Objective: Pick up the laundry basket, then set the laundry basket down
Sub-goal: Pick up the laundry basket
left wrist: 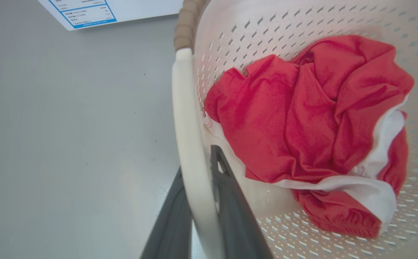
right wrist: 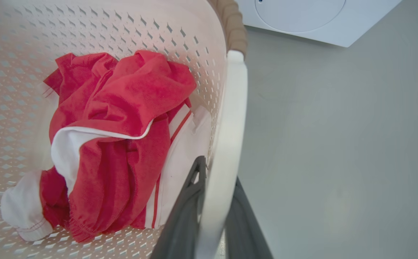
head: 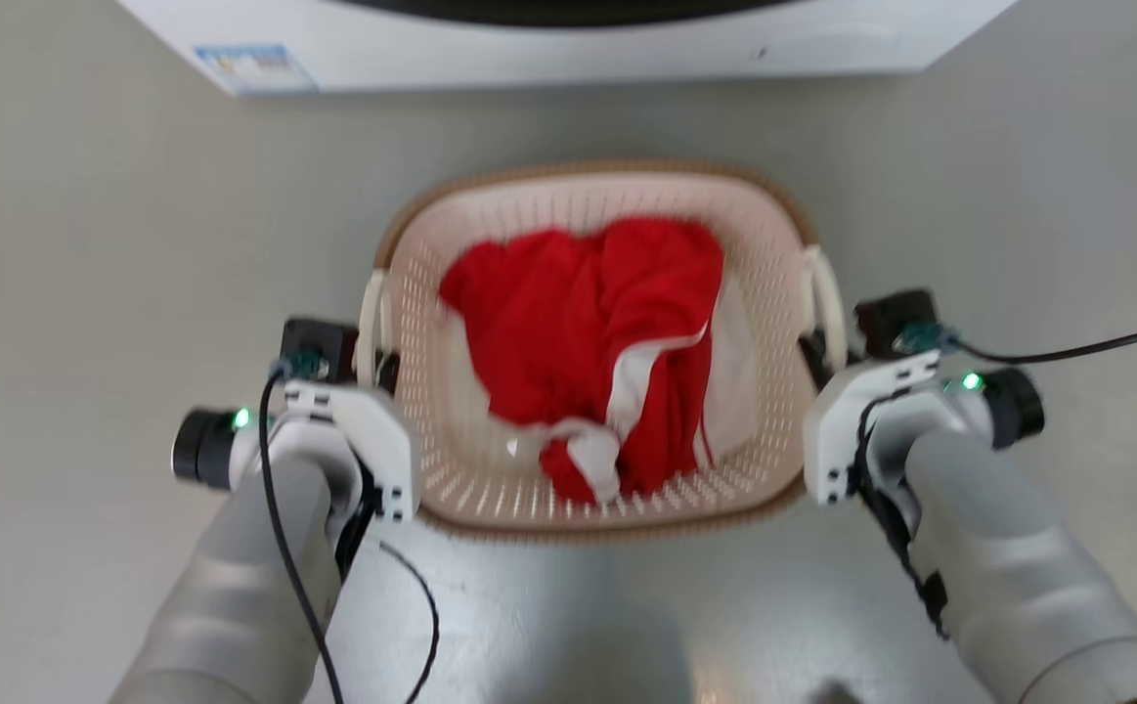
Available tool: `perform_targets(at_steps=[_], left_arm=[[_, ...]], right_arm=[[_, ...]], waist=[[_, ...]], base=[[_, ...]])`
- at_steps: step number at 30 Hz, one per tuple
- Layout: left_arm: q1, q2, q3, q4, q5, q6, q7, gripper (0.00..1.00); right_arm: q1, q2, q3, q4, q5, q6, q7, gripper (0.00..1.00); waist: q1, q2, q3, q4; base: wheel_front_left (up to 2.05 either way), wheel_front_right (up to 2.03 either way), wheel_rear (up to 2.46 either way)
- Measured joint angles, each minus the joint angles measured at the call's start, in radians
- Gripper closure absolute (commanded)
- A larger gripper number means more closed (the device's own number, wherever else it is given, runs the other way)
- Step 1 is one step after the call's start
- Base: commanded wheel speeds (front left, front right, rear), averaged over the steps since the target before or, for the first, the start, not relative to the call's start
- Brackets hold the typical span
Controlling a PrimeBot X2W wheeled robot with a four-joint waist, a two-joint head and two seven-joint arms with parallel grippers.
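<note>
The laundry basket (head: 451,284), cream perforated plastic with a brown woven-look rim, lies between my two arms and holds red and white clothes (head: 588,332). My left gripper (head: 374,370) is shut on the basket's left white loop handle (head: 370,318). In the left wrist view the two dark fingers of the left gripper (left wrist: 197,162) clamp that handle (left wrist: 185,118) from both sides. My right gripper (head: 815,357) is shut on the right handle (head: 828,293); the right gripper (right wrist: 219,172) pinches the handle (right wrist: 232,108) the same way. Whether the basket touches the floor I cannot tell.
A white washing machine (head: 568,49) stands just beyond the basket, with a blue-printed label (left wrist: 86,12) on its left front. Grey floor (head: 89,244) spreads on both sides. A black cable (head: 1076,347) trails from my right wrist.
</note>
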Motion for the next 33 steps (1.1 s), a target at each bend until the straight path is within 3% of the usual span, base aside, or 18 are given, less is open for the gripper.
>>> perform_targets(at_steps=[11, 33], left_arm=[[0.176, 0.005, -0.009, 0.006, -0.023, 0.0, 0.045, 1.0], [0.415, 0.001, -0.094, 0.0, -0.102, -0.006, 0.208, 1.0]], right_arm=[[0.15, -0.002, 0.171, -0.044, 0.153, -0.001, 0.13, 1.0], [0.344, -0.006, 0.37, -0.054, 0.282, -0.002, 0.276, 1.0]], waist=[[0.0, 0.0, -0.218, -0.03], [0.0, 0.0, -0.604, -0.047]], base=[[0.0, 0.0, 0.0], [0.0, 0.0, 0.0]])
